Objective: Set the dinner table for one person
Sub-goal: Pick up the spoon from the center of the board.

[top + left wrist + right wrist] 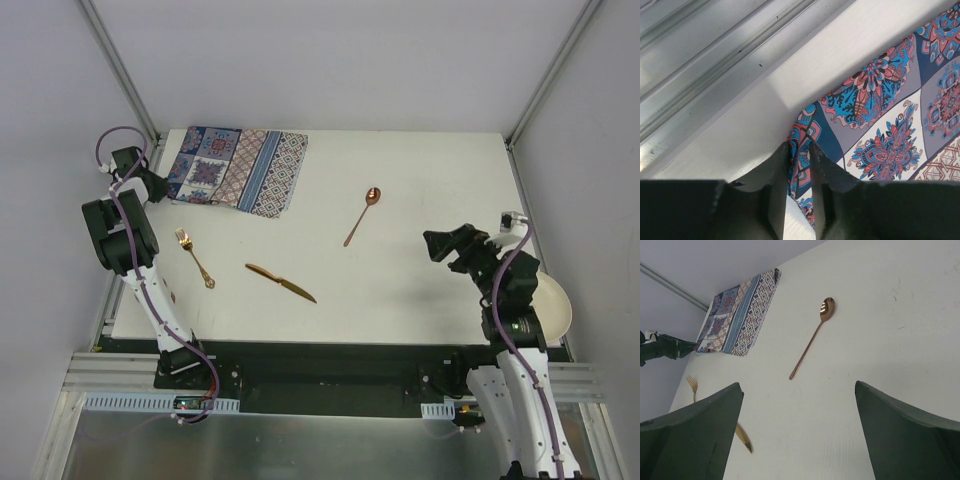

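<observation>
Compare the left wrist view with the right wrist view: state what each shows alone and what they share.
Left wrist only: a close look at the left gripper with its fingers pinched on the edge of the patterned placemat, the cloth lifted into a fold between them.
Right wrist only: the copper spoon, the fork, the tip of the knife, and the right gripper wide open and holding nothing.
Both: the placemat, the white dinner table, and the left gripper, seen small at the placemat's corner in the right wrist view.
</observation>
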`<state>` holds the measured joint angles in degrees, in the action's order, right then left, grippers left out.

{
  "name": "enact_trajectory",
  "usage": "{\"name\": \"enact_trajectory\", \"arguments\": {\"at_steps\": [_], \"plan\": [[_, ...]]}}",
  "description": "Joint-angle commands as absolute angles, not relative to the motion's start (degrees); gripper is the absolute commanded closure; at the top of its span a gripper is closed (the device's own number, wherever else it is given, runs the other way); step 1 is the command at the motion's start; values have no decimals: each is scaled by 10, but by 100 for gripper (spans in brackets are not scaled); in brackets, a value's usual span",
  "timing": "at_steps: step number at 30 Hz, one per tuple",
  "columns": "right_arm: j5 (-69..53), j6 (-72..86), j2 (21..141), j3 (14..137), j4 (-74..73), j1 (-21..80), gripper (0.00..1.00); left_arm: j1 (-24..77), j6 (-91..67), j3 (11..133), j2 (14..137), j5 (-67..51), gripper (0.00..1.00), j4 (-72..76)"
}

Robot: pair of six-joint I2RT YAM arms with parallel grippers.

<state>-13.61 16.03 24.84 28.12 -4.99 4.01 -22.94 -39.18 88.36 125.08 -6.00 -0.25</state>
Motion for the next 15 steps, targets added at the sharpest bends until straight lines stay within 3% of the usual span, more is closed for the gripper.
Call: {"name": "enact_trajectory", "arguments": {"at_steps": [1,2,6,15], "plan": [[-134,161,287,324,-58,43,4,-226,-381,895,1228,-78,69,-6],[-135,161,293,325,-57,44,4,-226,-381,895,1228,-78,56,-5],[-135,162,295,326,-55,43,4,-225,-388,895,1223,-80,45,-6],[-143,179,361,334,-31,44,3,-190,-345,905,1145,-24,39,-6]]}}
